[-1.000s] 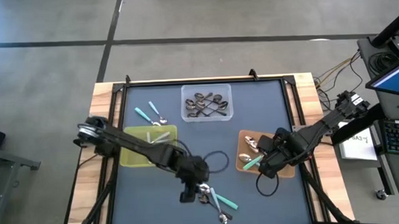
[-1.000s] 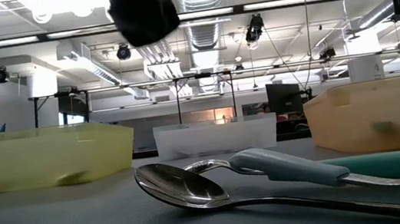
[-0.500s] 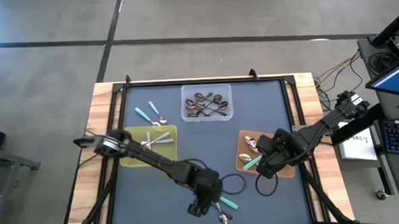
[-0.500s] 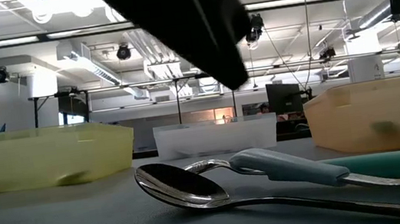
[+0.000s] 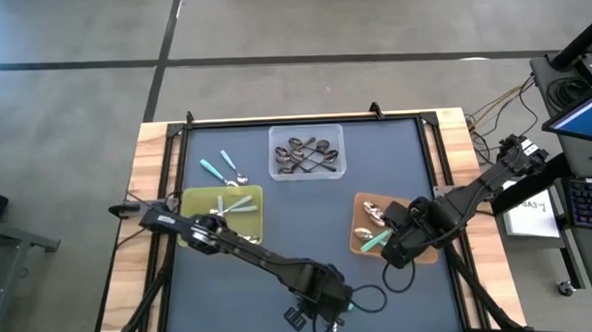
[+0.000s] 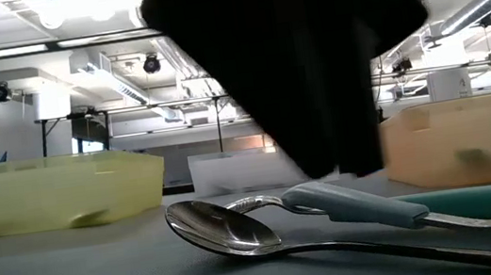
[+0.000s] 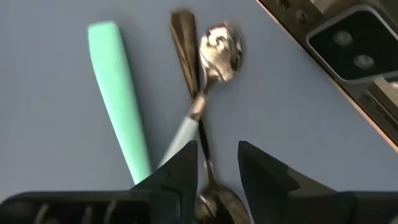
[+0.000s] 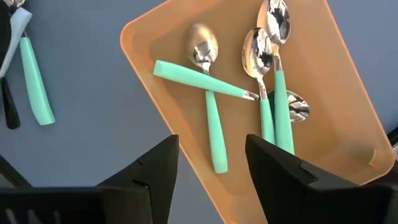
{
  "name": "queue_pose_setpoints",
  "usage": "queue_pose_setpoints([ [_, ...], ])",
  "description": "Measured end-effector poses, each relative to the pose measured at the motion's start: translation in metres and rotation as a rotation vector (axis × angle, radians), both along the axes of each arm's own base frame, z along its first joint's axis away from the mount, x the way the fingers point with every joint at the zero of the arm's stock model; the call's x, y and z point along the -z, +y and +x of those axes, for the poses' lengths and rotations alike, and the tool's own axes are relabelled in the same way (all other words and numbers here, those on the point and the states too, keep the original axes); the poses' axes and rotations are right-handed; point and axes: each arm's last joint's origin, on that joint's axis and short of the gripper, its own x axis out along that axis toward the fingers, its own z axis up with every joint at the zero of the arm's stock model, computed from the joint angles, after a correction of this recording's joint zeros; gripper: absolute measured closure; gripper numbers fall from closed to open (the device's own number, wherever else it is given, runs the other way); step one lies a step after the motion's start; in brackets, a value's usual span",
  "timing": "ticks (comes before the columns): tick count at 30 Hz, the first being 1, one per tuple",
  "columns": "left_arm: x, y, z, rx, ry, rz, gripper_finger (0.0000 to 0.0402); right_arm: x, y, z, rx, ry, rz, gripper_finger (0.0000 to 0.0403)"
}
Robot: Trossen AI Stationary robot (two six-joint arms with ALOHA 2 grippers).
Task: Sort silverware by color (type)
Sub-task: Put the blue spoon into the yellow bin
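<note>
Three loose pieces of silverware lie crossed near the table's near edge: a teal-handled one [image 7: 121, 99], a pale-blue-handled spoon [image 7: 219, 48] and a dark metal spoon [image 7: 184, 50]. My left gripper [image 7: 217, 165] hangs over them, pointing steeply down and open. Its fingertips stand on either side of the dark spoon's thin neck [image 7: 204, 149]; I cannot tell whether they touch it. My right gripper [image 8: 211, 149] waits open above the orange tray [image 8: 348, 124], where several teal-handled spoons [image 8: 214, 134] lie.
A clear tray [image 5: 307, 152] of dark spoons stands at the far middle, and a yellow tray [image 5: 223, 214] with pale-blue-handled pieces at the left. Two more utensils [image 5: 223, 169] lie on the mat beyond the yellow tray. The low-view camera [image 7: 348, 43] sits close beside the loose pile.
My left gripper has swung toward the table's near edge and to the right, coming down over the loose pile and rolling about its own axis. The silverware has not moved.
</note>
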Motion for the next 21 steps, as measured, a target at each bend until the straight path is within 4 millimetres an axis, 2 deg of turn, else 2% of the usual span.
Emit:
queue_pose_setpoints([
  [5,-0.005,-0.004,0.011,0.008,-0.057,0.050,0.0318,0.000,0.004,-0.003,-0.035,0.005,-0.005,0.0225],
  [10,0.007,0.003,0.008,0.001,-0.021,0.103,0.0319,0.000,0.005,-0.004,-0.072,0.012,-0.015,0.0225],
  [16,0.016,0.010,0.012,-0.024,-0.077,0.213,0.0319,0.000,0.005,-0.004,-0.105,0.014,-0.021,0.0225],
  [21,0.027,0.018,0.012,-0.052,-0.044,0.222,0.0319,0.001,0.005,-0.004,-0.130,0.015,-0.030,0.0225],
])
